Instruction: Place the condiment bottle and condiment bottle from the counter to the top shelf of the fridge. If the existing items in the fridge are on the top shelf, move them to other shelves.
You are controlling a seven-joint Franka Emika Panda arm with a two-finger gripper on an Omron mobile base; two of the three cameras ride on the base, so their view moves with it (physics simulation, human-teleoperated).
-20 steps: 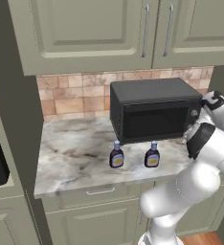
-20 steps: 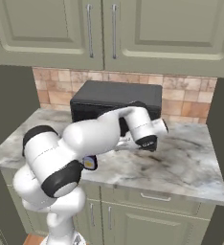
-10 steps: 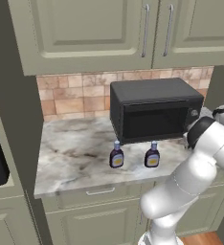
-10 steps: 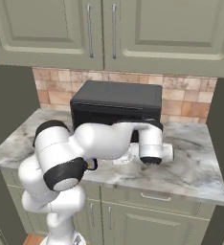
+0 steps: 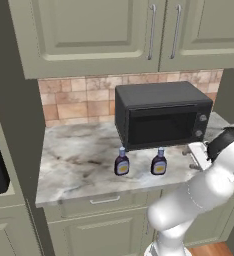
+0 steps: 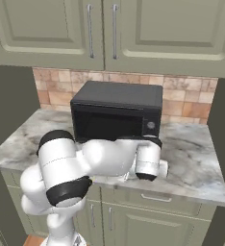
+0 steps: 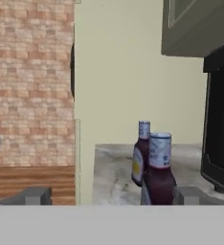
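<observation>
Bottles: two alike, upright on the counter (image 5: 74, 160) in front of the microwave (image 5: 161, 117), near the front edge; left bottle (image 5: 121, 162) and right bottle (image 5: 159, 161) stand apart, side by side.
Bottles, hand view: seen in line, the near bottle (image 7: 159, 170) partly covering the far one (image 7: 141, 153); brown bodies, bluish necks, a yellow patch on the far label.
Counter: marble slab with dark veins, over green cabinets with a silver drawer handle (image 5: 104, 201).
Microwave: black, door closed, against the brick backsplash (image 5: 74, 100), below the upper cabinets (image 5: 104, 35).
Arm: white, reaching over the counter's right part, its hand level with the bottles and to their right.
Gripper (image 7: 113, 195): released, jaws spread wide and holding nothing; left fingertip (image 7: 36, 194) and right fingertip (image 7: 189, 194) stand far apart, the near bottle ahead of them, closer to the right one.
Gripper, left base view: pale hand (image 5: 198, 154) just right of the right bottle, apart from it.
</observation>
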